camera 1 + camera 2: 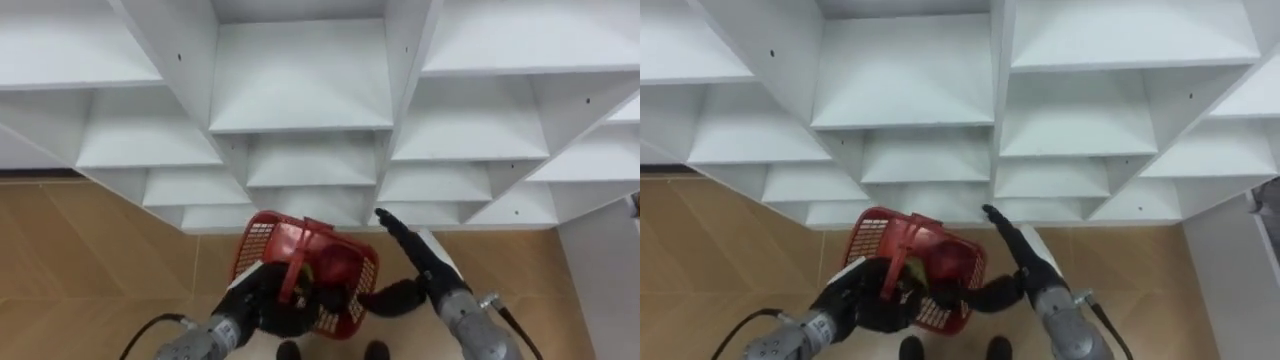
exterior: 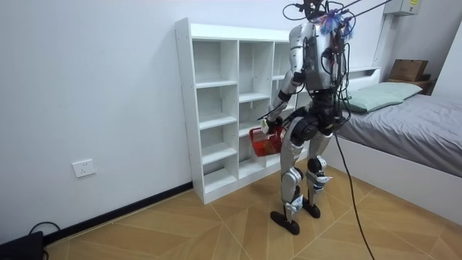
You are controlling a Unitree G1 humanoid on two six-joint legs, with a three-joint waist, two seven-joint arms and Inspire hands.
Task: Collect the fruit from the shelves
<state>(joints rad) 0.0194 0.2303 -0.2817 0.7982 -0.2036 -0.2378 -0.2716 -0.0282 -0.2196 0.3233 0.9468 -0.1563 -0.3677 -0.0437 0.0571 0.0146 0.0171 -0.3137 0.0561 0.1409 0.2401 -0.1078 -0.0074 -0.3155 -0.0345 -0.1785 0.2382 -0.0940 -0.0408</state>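
Shelf unit (image 2: 185, 108): is standing white against the wall (image 2: 108, 87), its foot resting on the floor (image 2: 180, 227).
Floor: is carrying the shelf unit, with the robot standing just before it.

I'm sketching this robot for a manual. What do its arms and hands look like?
Both forearms are silvery-grey metal cylinders. The left hand is black. The right hand has slim black fingers and a white patch on its back. A dark cable loops beside each forearm.
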